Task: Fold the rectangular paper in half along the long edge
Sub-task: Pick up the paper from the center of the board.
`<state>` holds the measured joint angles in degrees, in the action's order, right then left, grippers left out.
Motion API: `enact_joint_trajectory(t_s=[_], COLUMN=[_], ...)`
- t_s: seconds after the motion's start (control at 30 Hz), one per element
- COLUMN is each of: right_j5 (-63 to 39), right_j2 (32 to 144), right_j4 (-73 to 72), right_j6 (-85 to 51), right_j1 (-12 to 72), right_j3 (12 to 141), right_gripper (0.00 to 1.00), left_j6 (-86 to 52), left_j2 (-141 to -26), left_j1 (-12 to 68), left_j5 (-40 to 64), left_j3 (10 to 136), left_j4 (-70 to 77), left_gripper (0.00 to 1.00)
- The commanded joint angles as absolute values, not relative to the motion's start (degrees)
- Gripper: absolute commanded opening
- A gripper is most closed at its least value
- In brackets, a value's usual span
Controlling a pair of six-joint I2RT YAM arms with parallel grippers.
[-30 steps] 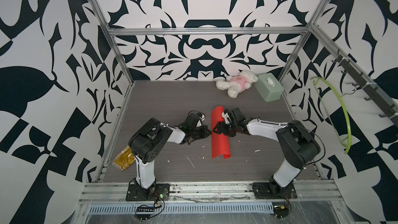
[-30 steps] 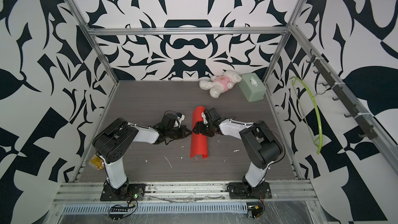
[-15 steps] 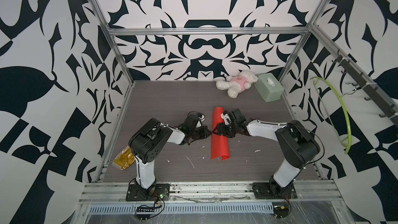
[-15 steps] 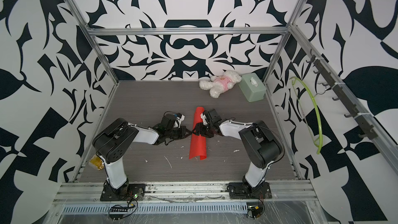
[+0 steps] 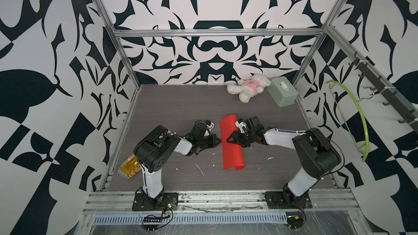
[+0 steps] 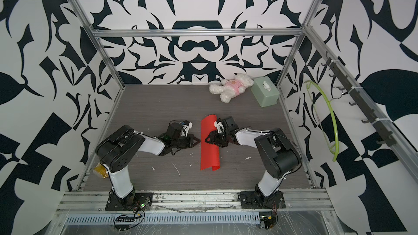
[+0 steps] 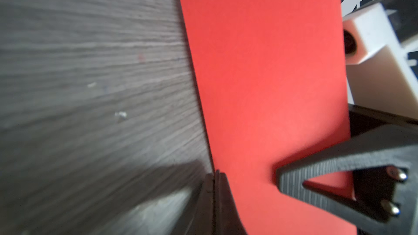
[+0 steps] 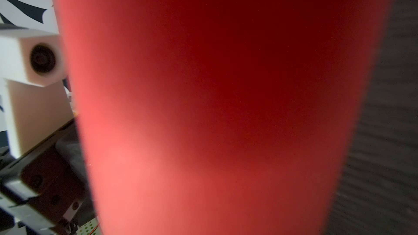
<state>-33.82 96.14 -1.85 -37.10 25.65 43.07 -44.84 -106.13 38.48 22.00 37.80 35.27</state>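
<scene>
The red paper (image 5: 231,154) lies curled over lengthwise on the table (image 5: 181,109), well in front of the white plush bear (image 5: 248,87). The left gripper (image 5: 218,140), fingers pressed together, touches one long edge. The right gripper (image 5: 234,140) rests on the curl opposite, but I can't tell whether it is spread or pinching.

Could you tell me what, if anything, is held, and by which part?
The left fingers seem to pinch the paper at its long edge; whether the right gripper grips cannot be told.

Left arm (image 5: 183,146) and right arm (image 5: 278,136) lie low, tips facing; left jaws closed, right jaws unclear
</scene>
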Motion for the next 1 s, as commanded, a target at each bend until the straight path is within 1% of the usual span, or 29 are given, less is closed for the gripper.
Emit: enact_joint_trajectory(t_s=[0.0, 0.27, 0.47, 0.6, 0.8, 0.97], right_j5=[-36.55, -43.02, -48.37, -51.08, -55.49, -57.54], right_j2=[95.8, 96.35, 94.79, 92.54, 89.99, 88.7], right_j4=[-1.77, -9.03, -16.5, -18.63, -25.71, -35.33], right_j6=[-38.56, -42.51, -46.61, -47.84, -53.34, -61.23], right_j1=[25.16, 24.17, 24.15, 24.09, 24.16, 24.16], right_j3=[41.08, 39.29, 38.12, 38.48, 39.26, 40.27], right_gripper=[0.54, 0.52, 0.52, 0.52, 0.52, 0.52], left_j6=[-44.63, -44.84, -43.64, -42.85, -42.19, -44.03], left_j2=[-105.73, -101.87, -97.96, -94.69, -88.6, -80.5], left_j1=[37.99, 36.42, 35.26, 33.68, 28.82, 23.28], left_j5=[19.96, 18.23, 17.24, 16.96, 18.67, 22.13], left_j3=[34.68, 31.87, 32.06, 31.95, 32.62, 34.0], left_j4=[31.01, 33.76, 31.92, 30.11, 26.75, 25.17], left_gripper=[0.0, 0.0, 0.0, 0.0, 0.0, 0.0])
